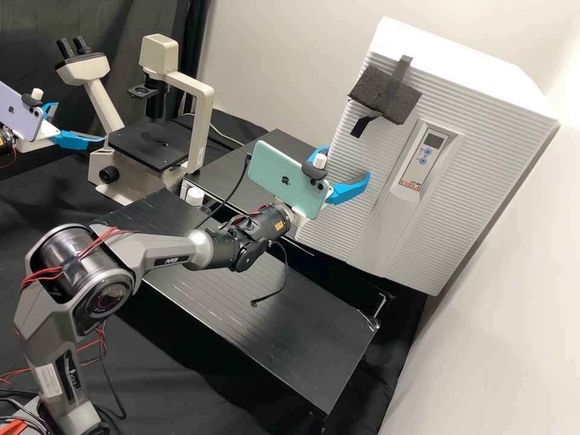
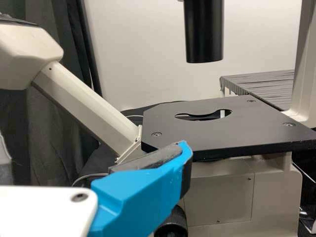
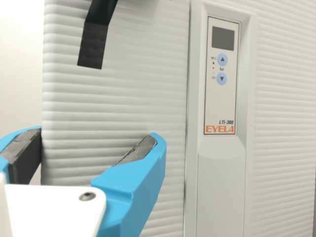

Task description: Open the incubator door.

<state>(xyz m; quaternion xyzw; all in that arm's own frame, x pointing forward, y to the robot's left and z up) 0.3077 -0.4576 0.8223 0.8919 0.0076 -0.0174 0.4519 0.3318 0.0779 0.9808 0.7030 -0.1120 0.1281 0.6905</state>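
The closed, upright incubator door (image 1: 450, 199) is faced by the nearer right gripper (image 1: 348, 163), its empty fingers (image 3: 133, 185) spread, one set near the door's long side edge (image 3: 45, 98) (the left gripper (image 1: 80, 122), likewise parted, is placed by the microscope (image 1: 203, 121)).

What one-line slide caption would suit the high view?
Right pincer, open, near the closed incubator door; left pincer near the microscope.

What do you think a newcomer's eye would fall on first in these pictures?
Probably the large white ribbed incubator, door shut, at the high view's right. Next, perhaps, the right arm's end effector, two bright blue fingers spread before that door, with a mint-green phone mounted just behind. A cream-and-black metal microscope stands at upper left.
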